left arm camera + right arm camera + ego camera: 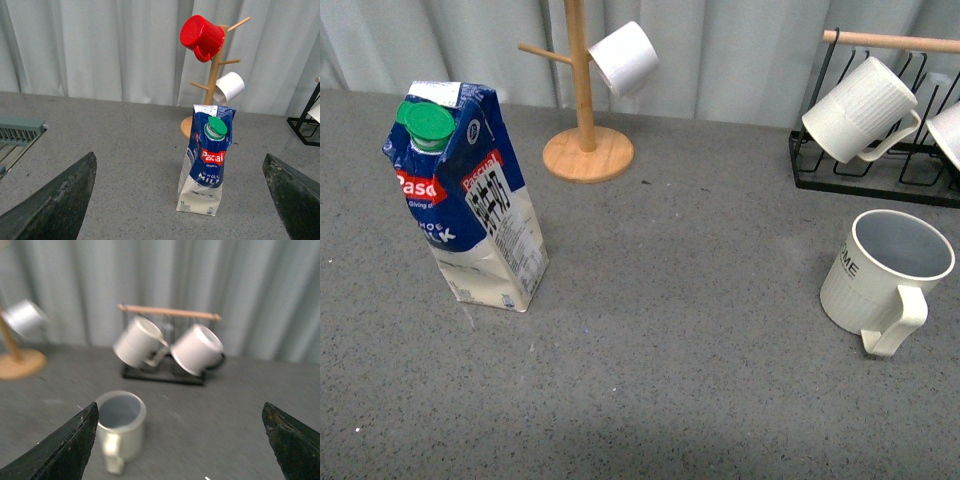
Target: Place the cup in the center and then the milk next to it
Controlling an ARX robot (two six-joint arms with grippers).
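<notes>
The cup [880, 275], cream-white and ribbed with "HOME" lettering and a grey inside, stands upright at the right of the grey table, handle toward me. It also shows blurred in the right wrist view [120, 427], ahead of the open right gripper [182, 450], nearer one finger. The milk [470, 195], a blue-and-white carton with a green cap, stands upright at the left. In the left wrist view the milk [206, 162] stands ahead of the open, empty left gripper [182, 205]. Neither gripper shows in the front view.
A wooden mug tree [585, 110] holding a small plain white cup [624, 58] stands at the back middle; it also carries a red cup [201, 37]. A black wire rack [865, 170] with ribbed white mugs [860, 110] stands at the back right. A grey rack edge [20, 130] lies far left.
</notes>
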